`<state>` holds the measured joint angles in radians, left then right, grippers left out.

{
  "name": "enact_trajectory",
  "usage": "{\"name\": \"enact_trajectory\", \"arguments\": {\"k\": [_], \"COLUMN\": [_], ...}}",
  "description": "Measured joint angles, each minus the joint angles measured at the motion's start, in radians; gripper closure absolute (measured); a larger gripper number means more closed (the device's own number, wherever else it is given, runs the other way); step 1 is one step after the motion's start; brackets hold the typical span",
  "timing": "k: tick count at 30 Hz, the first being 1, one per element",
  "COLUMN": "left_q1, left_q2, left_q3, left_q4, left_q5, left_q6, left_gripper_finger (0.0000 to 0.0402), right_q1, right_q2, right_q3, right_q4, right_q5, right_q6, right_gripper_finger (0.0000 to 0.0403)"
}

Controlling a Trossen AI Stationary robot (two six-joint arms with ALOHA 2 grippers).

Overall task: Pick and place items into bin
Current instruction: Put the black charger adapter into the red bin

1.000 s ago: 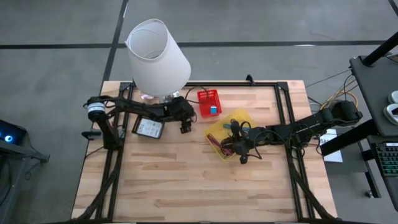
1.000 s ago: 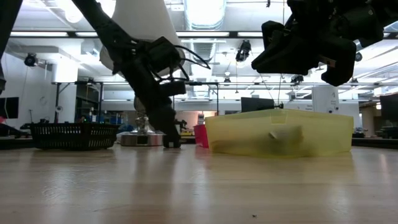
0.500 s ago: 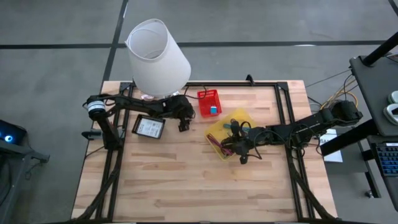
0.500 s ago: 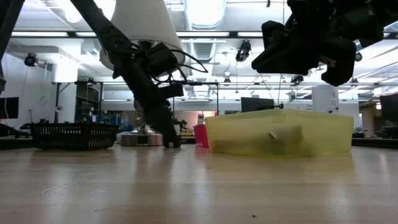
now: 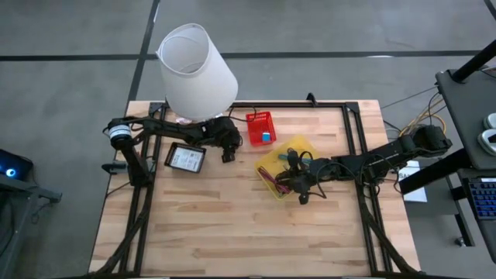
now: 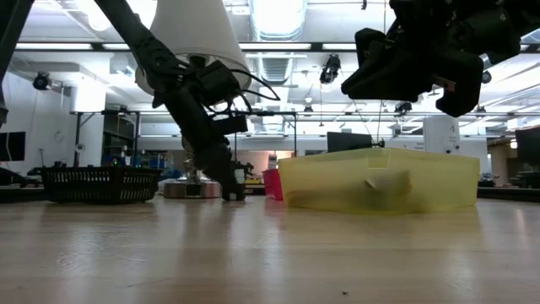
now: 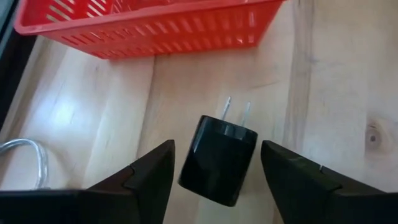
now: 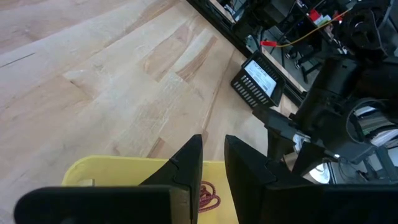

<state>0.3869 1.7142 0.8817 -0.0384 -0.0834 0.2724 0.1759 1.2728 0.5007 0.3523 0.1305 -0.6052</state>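
The left gripper (image 7: 214, 177) is down low by the red basket (image 7: 149, 25), claw wide w/ a black plug block (image 7: 217, 160) between its fingers, not squeezed yet, prob lined up to grab. The right gripper (image 8: 212, 163) hangs over the yellow bin (image 5: 288, 167), claw narrow, nothing in it. No words I can read.

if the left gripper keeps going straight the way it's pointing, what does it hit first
Most likely the black plug adapter, lying on the wood between the open fingers of the left gripper. Past it stands the red basket; depth is hard to judge.
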Motion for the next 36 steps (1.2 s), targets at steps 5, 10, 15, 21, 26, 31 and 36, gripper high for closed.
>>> {"name": "enact_trajectory", "arguments": {"k": [5,10,15,21,26,31,36], "left_q1": [0.000,0.000,0.000,-0.001,-0.001,-0.001,-0.001], "left_q2": [0.000,0.000,0.000,0.000,0.000,0.000,0.000], "left_q3": [-0.005,-0.005,-0.005,-0.005,-0.006,-0.009,-0.012], "left_q4": [-0.002,-0.006,-0.009,-0.010,-0.017,-0.025,-0.024], "left_q5": [0.000,0.008,0.019,0.024,0.025,0.024,0.024], "left_q6": [-0.019,-0.030,-0.071,-0.086,-0.109,-0.109,-0.109], "left_gripper_finger": [0.0183,0.0183,0.0183,0.0183,0.0183,0.0183,0.0183], "right_q1": [0.000,0.000,0.000,0.000,0.000,0.000,0.000], "right_q2": [0.000,0.000,0.000,0.000,0.000,0.000,0.000], "right_q3": [0.000,0.000,0.000,0.000,0.000,0.000,0.000], "right_q4": [0.000,0.000,0.000,0.000,0.000,0.000,0.000], "right_q5": [0.000,0.000,0.000,0.000,0.000,0.000,0.000], "right_q6": [0.000,0.000,0.001,0.000,0.001,0.003,0.002], "right_gripper_finger": [0.0346,0.0346,0.0346,0.0346,0.0346,0.0346,0.0346]}}
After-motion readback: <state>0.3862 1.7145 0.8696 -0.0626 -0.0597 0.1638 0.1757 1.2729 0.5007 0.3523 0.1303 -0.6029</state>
